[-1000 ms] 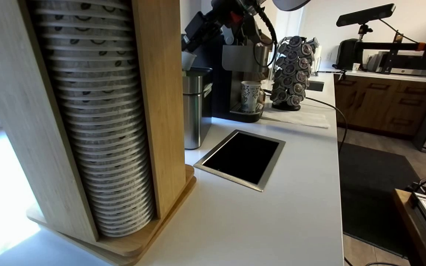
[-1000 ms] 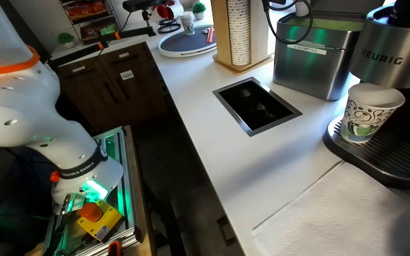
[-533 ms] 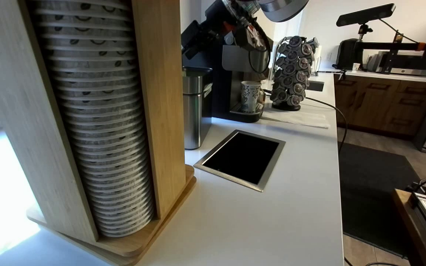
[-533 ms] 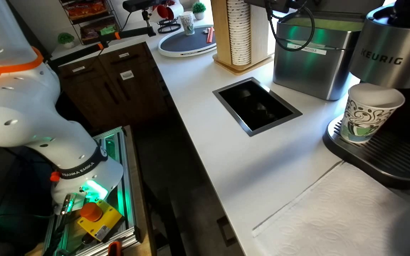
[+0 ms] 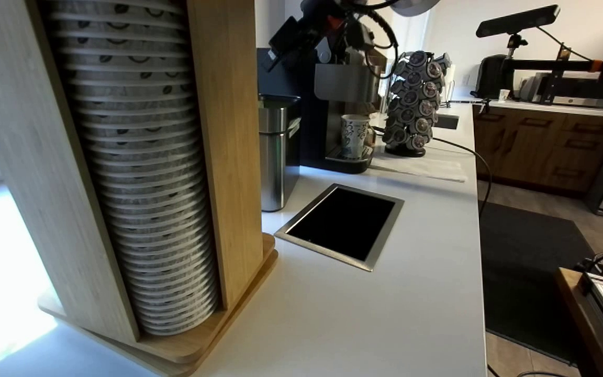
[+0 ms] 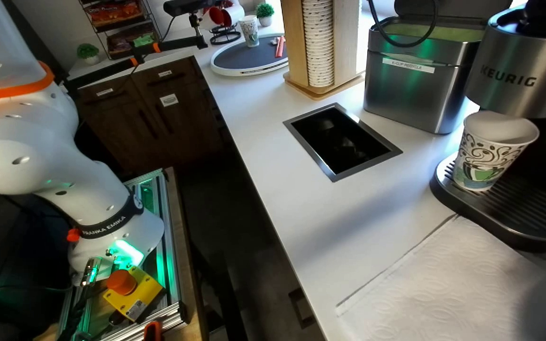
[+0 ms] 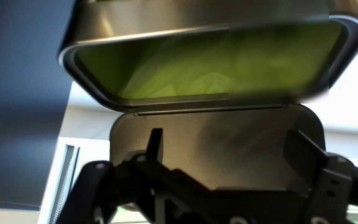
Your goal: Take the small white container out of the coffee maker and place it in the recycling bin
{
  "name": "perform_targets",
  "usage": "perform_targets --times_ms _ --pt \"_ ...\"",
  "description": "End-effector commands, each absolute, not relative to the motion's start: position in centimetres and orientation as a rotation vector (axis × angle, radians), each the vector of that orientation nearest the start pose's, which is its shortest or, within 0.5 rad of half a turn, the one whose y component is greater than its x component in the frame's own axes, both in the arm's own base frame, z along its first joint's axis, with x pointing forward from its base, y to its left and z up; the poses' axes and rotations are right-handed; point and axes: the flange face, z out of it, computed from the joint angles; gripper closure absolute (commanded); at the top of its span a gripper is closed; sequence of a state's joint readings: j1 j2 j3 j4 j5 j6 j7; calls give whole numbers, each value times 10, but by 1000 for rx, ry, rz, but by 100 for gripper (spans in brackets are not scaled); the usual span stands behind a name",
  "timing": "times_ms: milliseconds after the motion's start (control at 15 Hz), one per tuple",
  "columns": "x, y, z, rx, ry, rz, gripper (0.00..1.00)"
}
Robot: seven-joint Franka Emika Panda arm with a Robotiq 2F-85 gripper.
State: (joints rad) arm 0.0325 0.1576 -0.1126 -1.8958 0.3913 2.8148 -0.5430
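You've got the Robotiq gripper (image 7: 224, 137) spread wide, empty, above the lid-up K-Cup recycling bin (image 6: 408, 97), left of the Keurig coffee maker (image 6: 524, 94) in both exterior views. Pale shapes (image 7: 211, 82) inside blur; you can't tell whether one's the small white container.

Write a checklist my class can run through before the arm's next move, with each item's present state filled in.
1. Gripper open and unloaded: ok, jaws apart with nothing between them.
2. Lid of the recycling bin raised: ok, hinged open in the wrist view.
3. White container in the bin: cannot tell, its green inside shows only vague pale shapes.
4. Gap between gripper and lid: cannot tell, they overlap in the wrist view.
5. Cup on the drip tray: ok, it stands upright there.
6. Coffee maker emptied: cannot tell, its inside is dark or hidden.
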Motion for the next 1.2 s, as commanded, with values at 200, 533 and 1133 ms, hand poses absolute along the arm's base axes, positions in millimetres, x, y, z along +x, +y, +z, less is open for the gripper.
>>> perform_targets --times_ms 200,533,1133 --pt "545 -90 597 -3144 -54 -779 0" --pt "476 -105 657 -3271 329 -563 0" --pt "439 -152 680 -3224 617 -469 0"
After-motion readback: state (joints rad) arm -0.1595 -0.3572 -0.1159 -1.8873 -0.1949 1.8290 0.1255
